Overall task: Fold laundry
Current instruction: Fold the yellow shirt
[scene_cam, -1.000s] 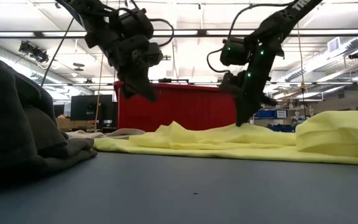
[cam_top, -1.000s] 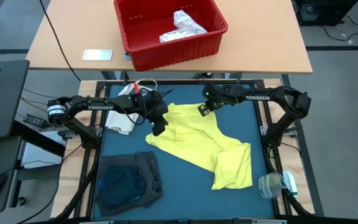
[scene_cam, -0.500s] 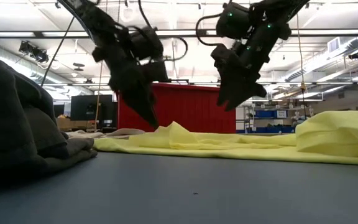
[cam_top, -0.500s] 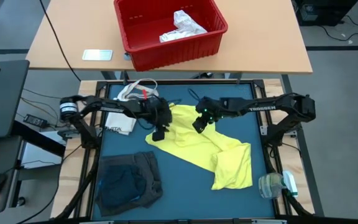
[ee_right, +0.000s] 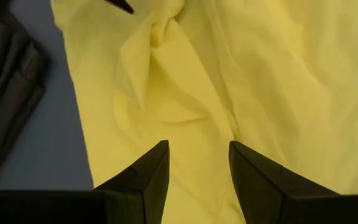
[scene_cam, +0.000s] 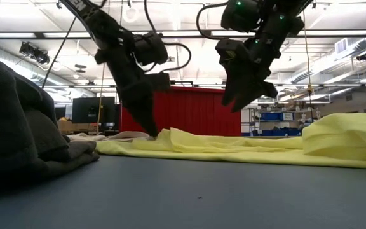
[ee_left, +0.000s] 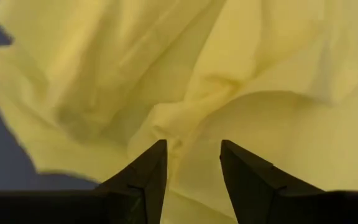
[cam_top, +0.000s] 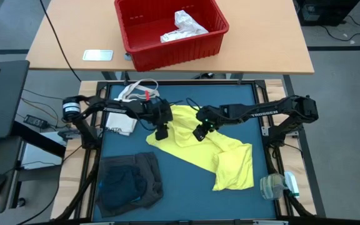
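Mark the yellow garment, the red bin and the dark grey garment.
yellow garment (cam_top: 195,150): high view, on its spread middle.
red bin (cam_top: 144,56): high view, on its front wall.
dark grey garment (cam_top: 150,167): high view, on its right part.

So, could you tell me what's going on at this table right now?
The two-armed robot is folding laundry and is working on the yellow garment, spread crumpled across the blue mat. Both grippers are open with nothing in them: the left gripper is low at the garment's edge nearest its arm, and the right gripper hovers above the garment's middle. A dark grey garment lies bunched at the front left of the mat, and a red bin sits on the wooden table behind.
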Tool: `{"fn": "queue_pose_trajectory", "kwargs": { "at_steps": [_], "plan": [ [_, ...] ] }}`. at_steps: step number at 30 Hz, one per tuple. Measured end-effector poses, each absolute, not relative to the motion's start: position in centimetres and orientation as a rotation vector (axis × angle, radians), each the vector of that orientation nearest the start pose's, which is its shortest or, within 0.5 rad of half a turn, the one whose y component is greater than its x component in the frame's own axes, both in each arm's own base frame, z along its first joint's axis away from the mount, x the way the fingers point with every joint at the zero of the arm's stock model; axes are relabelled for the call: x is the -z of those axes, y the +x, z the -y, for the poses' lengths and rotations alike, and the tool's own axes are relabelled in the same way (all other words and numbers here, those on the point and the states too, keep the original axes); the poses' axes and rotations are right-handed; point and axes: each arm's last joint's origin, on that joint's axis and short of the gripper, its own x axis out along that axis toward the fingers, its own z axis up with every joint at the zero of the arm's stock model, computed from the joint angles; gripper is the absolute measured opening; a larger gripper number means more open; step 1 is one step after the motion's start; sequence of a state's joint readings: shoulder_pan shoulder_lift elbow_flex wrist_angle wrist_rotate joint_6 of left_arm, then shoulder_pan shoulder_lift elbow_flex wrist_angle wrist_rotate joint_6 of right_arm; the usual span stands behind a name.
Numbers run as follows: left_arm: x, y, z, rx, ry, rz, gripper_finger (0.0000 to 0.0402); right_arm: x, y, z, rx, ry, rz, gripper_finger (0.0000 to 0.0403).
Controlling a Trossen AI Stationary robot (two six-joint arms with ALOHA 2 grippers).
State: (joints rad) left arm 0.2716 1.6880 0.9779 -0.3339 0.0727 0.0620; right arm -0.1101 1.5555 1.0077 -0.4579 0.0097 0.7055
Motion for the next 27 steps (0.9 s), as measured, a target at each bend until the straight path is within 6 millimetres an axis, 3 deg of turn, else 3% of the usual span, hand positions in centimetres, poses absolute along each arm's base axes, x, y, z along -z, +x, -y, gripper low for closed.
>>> {"fn": "queue_pose_trajectory", "kwargs": {
  "at_steps": [5,14,17,22,27],
  "plan": [
    [-16.1,30.7,-8.5,-0.119,-0.250,-1.087,0.0153,-20.9,30.6,3.4,0.462,0.692,-0.934,0.0172],
    [-14.4,31.1,-8.6,-0.115,-0.275,-1.104,0.0148,-20.9,30.6,3.4,0.458,0.687,-0.935,0.0172],
    [-14.8,31.1,-8.6,-0.129,-0.292,-1.078,0.0118,-20.9,30.6,3.3,0.444,0.691,-0.940,0.0172],
    [-16.4,31.1,-8.6,-0.141,-0.292,-1.010,0.0015,-20.9,30.7,2.2,0.330,0.699,-0.979,0.0172],
    [-18.5,30.6,-8.5,-0.148,-0.257,-0.936,0.0006,-19.4,30.6,0.1,0.188,0.547,-0.952,0.0172]
  ]
}}
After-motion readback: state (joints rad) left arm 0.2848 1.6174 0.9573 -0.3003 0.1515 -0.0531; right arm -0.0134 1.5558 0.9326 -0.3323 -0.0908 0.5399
